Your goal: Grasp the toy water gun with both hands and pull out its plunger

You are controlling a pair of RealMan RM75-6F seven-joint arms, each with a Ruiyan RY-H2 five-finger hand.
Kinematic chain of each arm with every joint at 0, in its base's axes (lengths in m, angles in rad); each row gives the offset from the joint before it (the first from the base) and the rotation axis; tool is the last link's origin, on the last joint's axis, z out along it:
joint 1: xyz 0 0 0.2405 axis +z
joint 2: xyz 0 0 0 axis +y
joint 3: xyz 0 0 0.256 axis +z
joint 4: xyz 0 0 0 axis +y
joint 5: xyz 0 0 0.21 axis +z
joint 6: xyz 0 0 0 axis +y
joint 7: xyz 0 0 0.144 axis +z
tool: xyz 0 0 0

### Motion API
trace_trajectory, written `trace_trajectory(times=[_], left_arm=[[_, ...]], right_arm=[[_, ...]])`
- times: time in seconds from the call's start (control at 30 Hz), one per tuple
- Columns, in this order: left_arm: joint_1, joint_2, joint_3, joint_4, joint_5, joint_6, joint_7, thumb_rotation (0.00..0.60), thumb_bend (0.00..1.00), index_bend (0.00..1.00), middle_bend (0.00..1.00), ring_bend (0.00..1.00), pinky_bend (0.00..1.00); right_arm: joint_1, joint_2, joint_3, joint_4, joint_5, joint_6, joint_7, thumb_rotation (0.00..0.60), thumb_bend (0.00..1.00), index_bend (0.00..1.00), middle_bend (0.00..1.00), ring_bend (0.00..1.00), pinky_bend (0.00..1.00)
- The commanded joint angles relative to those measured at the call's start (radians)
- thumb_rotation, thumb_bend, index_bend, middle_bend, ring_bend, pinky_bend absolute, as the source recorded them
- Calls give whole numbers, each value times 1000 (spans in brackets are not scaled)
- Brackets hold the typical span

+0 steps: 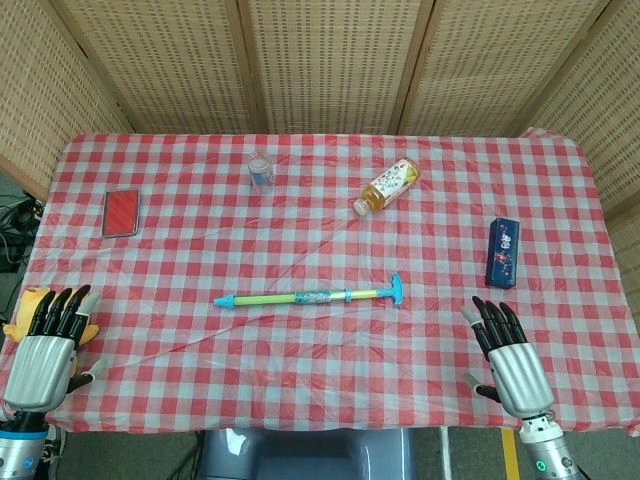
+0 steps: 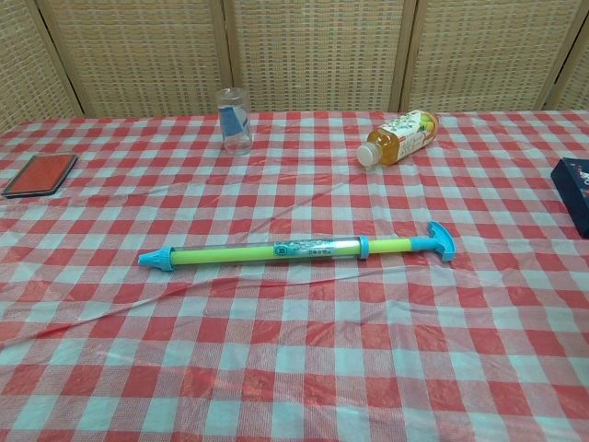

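In the head view we see the toy water gun (image 1: 312,297) lying flat near the middle of the desk (image 1: 320,380), its nozzle toward the left of the frame and the plunger (image 1: 390,291) handle toward the right. Our left hand (image 1: 48,345) sits at the lower left corner and our right hand (image 1: 508,358) at the lower right, both with fingers spread, holding nothing, well apart from the gun. A clear cup (image 1: 261,172) and a tipped tea bottle (image 1: 387,186) lie in the upper half, a red wallet (image 1: 121,212) at the left, a blue box (image 1: 502,252) at the right. In the chest view the gun (image 2: 267,251) crosses the centre, with the cup (image 2: 234,121) and bottle (image 2: 400,137) behind it; neither hand shows here.
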Motion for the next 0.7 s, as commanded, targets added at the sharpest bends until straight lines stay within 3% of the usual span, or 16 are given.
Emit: trace_trajectory(times=[0.03,0.7], left_arm=[[0,1,0,0,0,0,1,600,118,0,0,0,0],[3,12,-8,-9,-11,7,-16,600,118,0,0,0,0]], right_arm=[[0,0,-1,-1,1,-2,1,600,64,53,0,0,0],[3,-2,1,1,-3,-1,9,600,64,53,0,0,0]])
